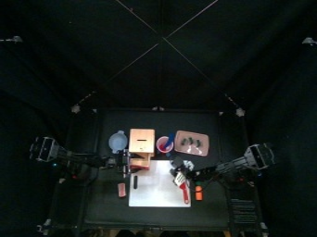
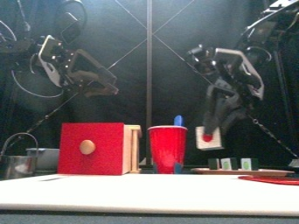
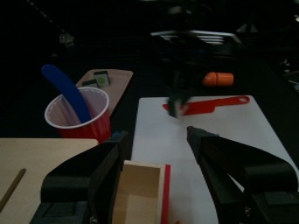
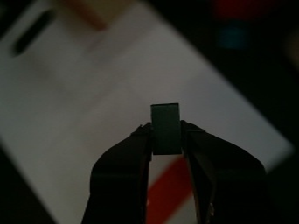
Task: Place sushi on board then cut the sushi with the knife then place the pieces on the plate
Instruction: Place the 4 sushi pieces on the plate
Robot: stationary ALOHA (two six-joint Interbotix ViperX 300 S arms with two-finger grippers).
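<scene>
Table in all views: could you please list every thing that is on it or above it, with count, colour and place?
white cutting board: 1, white, front centre of the table
red knife: 1, red, lying on the board near its right edge
orange toy: 1, orange, just past the board's right edge
red cup: 1, red, behind the board
blue knife: 1, blue, standing in the cup
wooden box: 1, pale wood with red drawer front, left of the cup
bowl: 1, blue-grey, left of the box
pink tray: 1, pink, right of the cup
sushi pieces on tray: 3, dark green
held sushi piece: 1, dark, above the board
left gripper: open, above the box
right gripper: shut on the held sushi piece
</scene>
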